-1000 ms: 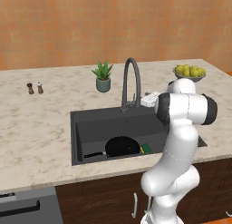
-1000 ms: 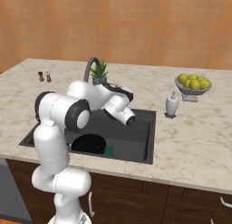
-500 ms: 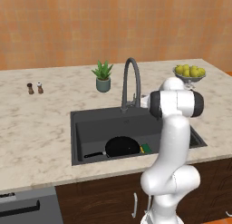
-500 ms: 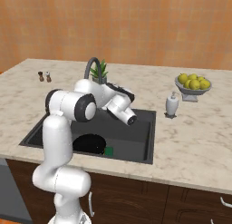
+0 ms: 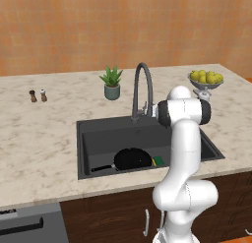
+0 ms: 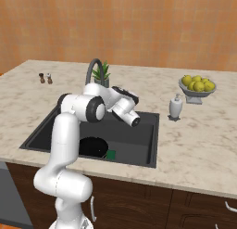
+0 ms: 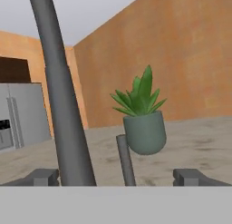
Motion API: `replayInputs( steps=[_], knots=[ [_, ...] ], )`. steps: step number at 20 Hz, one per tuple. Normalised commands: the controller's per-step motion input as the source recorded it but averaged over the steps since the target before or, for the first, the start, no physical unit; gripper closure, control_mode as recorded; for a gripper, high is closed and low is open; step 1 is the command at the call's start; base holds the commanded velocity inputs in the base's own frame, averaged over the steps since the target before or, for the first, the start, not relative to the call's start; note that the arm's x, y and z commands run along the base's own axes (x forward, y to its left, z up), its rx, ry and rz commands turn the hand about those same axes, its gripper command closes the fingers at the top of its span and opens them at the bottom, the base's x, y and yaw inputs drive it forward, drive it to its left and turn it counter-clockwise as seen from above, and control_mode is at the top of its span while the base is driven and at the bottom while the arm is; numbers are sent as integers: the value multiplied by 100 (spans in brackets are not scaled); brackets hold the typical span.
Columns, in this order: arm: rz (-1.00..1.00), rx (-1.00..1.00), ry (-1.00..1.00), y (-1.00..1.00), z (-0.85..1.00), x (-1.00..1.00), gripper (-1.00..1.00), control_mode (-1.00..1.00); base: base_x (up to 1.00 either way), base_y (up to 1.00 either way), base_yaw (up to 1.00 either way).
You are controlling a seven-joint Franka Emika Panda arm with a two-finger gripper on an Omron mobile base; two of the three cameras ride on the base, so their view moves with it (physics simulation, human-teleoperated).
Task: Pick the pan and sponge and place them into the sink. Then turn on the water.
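The black pan (image 5: 132, 159) (image 6: 92, 147) lies in the dark sink (image 5: 98, 138) (image 6: 139, 140), its handle pointing left in the left base view. The green sponge (image 5: 158, 161) (image 6: 111, 154) lies right beside it on the basin floor. My gripper (image 7: 118, 177) is open and empty, held level at the faucet's base and facing the back wall. The thick faucet neck (image 7: 59, 105) (image 5: 141, 89) rises just inside the left fingertip (image 7: 43, 177). A thin upright faucet rod (image 7: 124, 159) stands between the fingers. No water shows at the faucet.
A potted plant (image 5: 112, 84) (image 7: 142, 123) stands behind the faucet. On the right of the counter are a fruit bowl (image 5: 205, 79) (image 6: 197, 85) and a soap dispenser (image 6: 175, 107). Two small shakers (image 5: 38, 95) stand far left.
The arm has leaned in toward the faucet, carrying the hand closer to its base. The jaws stayed open. Pan and sponge have not moved.
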Motion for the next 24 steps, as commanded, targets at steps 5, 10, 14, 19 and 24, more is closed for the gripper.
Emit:
replayInputs(
  steps=[5, 10, 14, 19, 24],
  knots=[
    [0, 0, 4, 0, -7, 50, -100, -100, 0, 0, 0],
    [0, 0, 5, 0, -13, 52, -100, -100, 0, 0, 0],
    [0, 0, 1, 0, -18, 37, 100, -100, 0, 0, 0],
    [0, 0, 0, 0, -6, 20, 100, -100, 0, 0, 0],
    [-6, 0, 5, -22, 0, 3, 100, -100, 0, 0, 0]
  ],
)
